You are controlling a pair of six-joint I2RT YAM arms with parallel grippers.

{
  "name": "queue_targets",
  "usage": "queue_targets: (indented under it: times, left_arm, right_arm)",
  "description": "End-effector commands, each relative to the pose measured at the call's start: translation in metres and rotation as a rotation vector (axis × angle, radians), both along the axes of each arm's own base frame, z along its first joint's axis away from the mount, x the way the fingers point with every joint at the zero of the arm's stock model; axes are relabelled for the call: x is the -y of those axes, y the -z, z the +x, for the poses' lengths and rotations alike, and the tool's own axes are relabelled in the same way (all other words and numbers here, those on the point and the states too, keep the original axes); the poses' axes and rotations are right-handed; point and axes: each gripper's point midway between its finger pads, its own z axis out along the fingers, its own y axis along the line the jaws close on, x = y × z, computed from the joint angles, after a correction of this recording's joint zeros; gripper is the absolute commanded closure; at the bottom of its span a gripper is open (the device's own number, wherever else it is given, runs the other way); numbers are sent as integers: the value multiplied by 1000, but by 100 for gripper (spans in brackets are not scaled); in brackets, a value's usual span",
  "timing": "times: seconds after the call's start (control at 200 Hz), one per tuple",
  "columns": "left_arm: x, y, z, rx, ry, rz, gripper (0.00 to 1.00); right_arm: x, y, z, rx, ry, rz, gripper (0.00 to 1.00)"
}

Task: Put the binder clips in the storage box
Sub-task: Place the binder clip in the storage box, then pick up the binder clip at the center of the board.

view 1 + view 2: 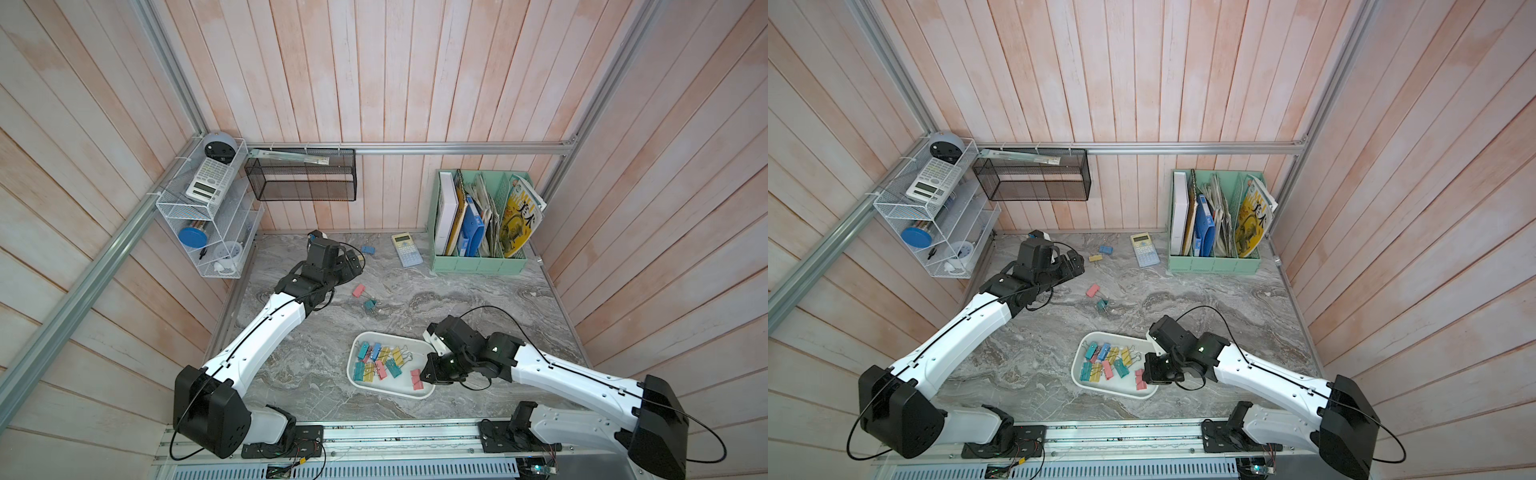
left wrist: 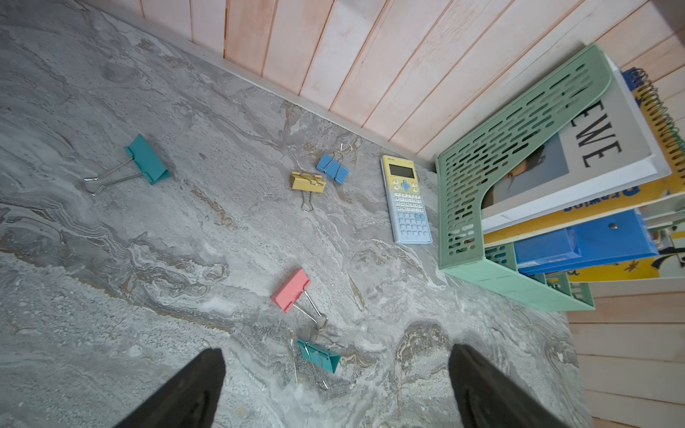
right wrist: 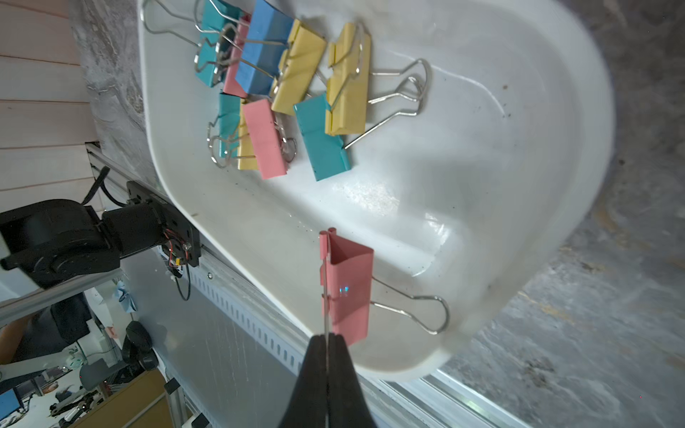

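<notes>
The storage box [image 1: 399,384] [image 3: 482,148], a shallow white tray, lies at the front middle of the table and holds several binder clips [image 1: 376,359] at its left end. My right gripper [image 3: 328,339] [image 1: 428,374] is shut on one wire handle of a pink binder clip [image 3: 350,285] [image 1: 1140,380], which sits over the box's right front corner. My left gripper [image 2: 335,350] [image 1: 356,264] hangs open over the back left of the table. Loose on the table are a teal clip [image 2: 319,356], a pink one [image 2: 291,289], a yellow one [image 2: 307,181], a blue one [image 2: 333,168] and another teal one [image 2: 148,159].
A yellow-blue calculator [image 1: 406,249] lies at the back by the mint-green file holder [image 1: 478,257] full of books. A black mesh basket [image 1: 301,174] hangs on the back wall. A white wire shelf [image 1: 208,216] hangs at the left wall.
</notes>
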Motion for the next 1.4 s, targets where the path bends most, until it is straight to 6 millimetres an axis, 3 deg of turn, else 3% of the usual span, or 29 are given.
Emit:
queue_targets:
  times: [0.0,0.215,0.36,0.45,0.53,0.71,0.79,0.895,1.0,1.185,1.395]
  left_arm:
    - [-13,-9,-3,32,-43,32,0]
    - [-25,6,-14,-25,-30,145,0]
    - [-15,20,-15,-62,38,150,0]
    - [-2,36,-16,-127,102,135,2]
    - [9,51,-15,-179,144,119,4]
    - [13,76,-3,-248,185,208,5]
    - [13,84,8,-263,190,268,5]
    - [14,91,36,-251,178,339,6]
    - [17,102,70,-237,188,444,6]
    - [19,120,122,-259,343,770,8]
    - [17,135,159,-276,430,1062,8]
  right_arm:
    - [-17,1,22,61,54,33,100]
    - [-35,23,17,-31,-64,-58,100]
    - [-44,26,19,-13,-96,-93,100]
    - [-37,23,23,11,-71,-122,84]
    - [-26,11,30,67,-25,-139,68]
    - [1,-42,65,260,119,-132,60]
    - [14,-76,90,416,197,-109,55]
    - [37,-120,119,570,310,-75,39]
    - [59,-145,140,639,407,-38,27]
    - [79,-157,163,669,433,-23,24]
    - [89,-158,180,608,342,-60,18]
